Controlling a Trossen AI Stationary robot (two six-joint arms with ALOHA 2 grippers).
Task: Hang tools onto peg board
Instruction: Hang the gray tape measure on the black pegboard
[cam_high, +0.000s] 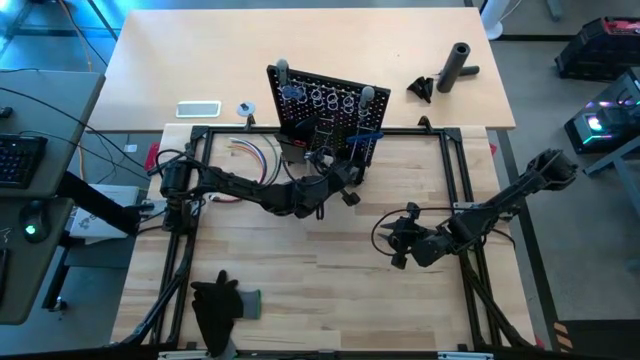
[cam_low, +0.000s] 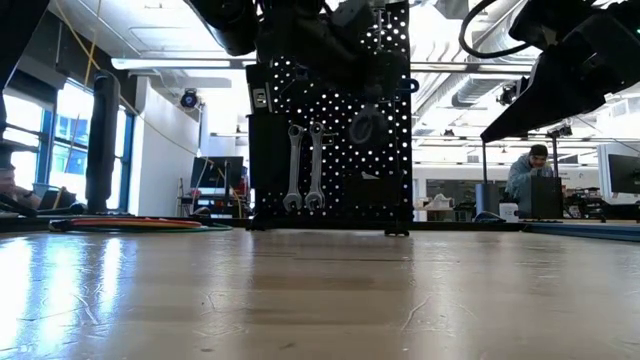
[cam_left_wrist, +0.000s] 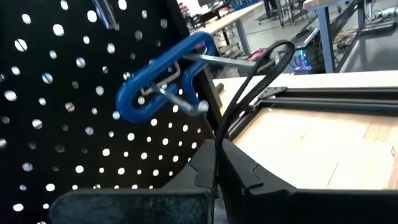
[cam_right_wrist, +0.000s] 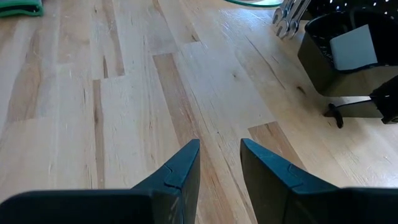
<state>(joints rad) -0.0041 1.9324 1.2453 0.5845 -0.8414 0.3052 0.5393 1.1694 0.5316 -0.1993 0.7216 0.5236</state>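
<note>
Evidently stiff, light and slick, the blue-handled tool (cam_left_wrist: 163, 78) suits a handle grip, though the left gripper (cam_left_wrist: 214, 186) beside it is closed on a thin black cord loop, the right gripper (cam_right_wrist: 219, 163) parted.

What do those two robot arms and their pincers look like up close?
Both arms are dark, jointed tubes, with black cables looping along them. The left gripper and right gripper each end in two dark, wedge-shaped fingers with a small notch along the inner edge.

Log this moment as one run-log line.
left claw: shut, at peg board by blue-handled tool | right claw: open, empty, over bare table | two wrenches: hung
</note>
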